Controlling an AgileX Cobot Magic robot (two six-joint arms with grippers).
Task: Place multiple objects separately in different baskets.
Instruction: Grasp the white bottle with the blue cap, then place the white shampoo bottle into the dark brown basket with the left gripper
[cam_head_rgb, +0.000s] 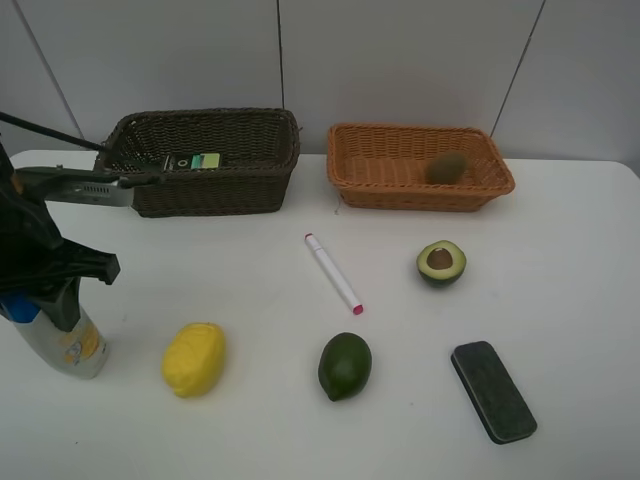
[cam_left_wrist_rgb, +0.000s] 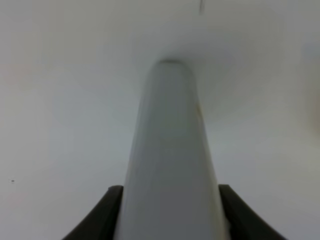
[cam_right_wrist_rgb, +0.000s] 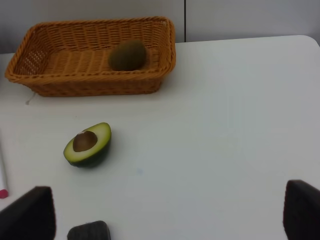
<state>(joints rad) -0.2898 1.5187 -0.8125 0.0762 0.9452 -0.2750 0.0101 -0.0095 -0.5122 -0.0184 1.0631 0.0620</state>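
Note:
My left gripper (cam_head_rgb: 45, 305) is shut on the blue-capped white bottle (cam_head_rgb: 62, 345), which stands at the table's left front; the left wrist view shows the bottle (cam_left_wrist_rgb: 170, 150) between both fingers (cam_left_wrist_rgb: 102, 215). My right gripper (cam_right_wrist_rgb: 170, 220) is open and empty, outside the exterior view. The kiwi (cam_head_rgb: 447, 167) lies in the orange-tan basket (cam_head_rgb: 420, 190). A dark green item with a label (cam_head_rgb: 192, 161) lies in the dark brown basket (cam_head_rgb: 205, 195). On the table lie the lemon (cam_head_rgb: 194, 358), whole avocado (cam_head_rgb: 345, 366), halved avocado (cam_head_rgb: 441, 263), marker (cam_head_rgb: 333, 272) and eraser (cam_head_rgb: 493, 390).
Both baskets stand side by side at the table's back edge against a grey wall. The left arm's dark links (cam_head_rgb: 70, 187) reach over the table's left side, next to the dark basket. In the right wrist view the halved avocado (cam_right_wrist_rgb: 88, 145) lies in front of the orange basket (cam_right_wrist_rgb: 95, 85).

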